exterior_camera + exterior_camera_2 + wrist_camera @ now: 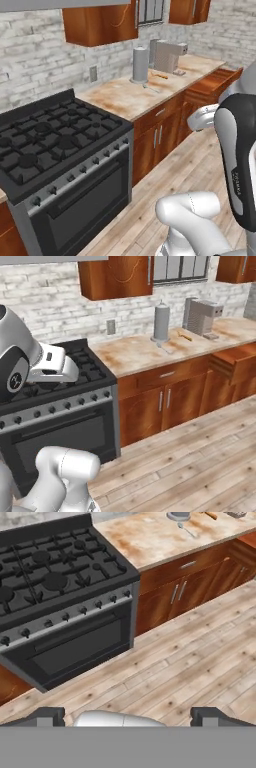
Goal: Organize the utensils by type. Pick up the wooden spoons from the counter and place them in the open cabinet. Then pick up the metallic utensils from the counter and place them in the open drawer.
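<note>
The gripper (128, 714), jaws wide apart, is hanging over the wooden floor (190, 667) near the stove (60, 597) and counter (160, 539).

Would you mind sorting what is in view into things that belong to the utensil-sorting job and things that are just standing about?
Job:
wooden spoon
metal spoon
counter
open drawer
wall cabinet
pincer, open

Standing about:
stove
grey canister
coffee machine

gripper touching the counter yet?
Apart. In the hand view, the open gripper hangs over the wooden floor, with the stove and floor lying between it and the counter.
</note>
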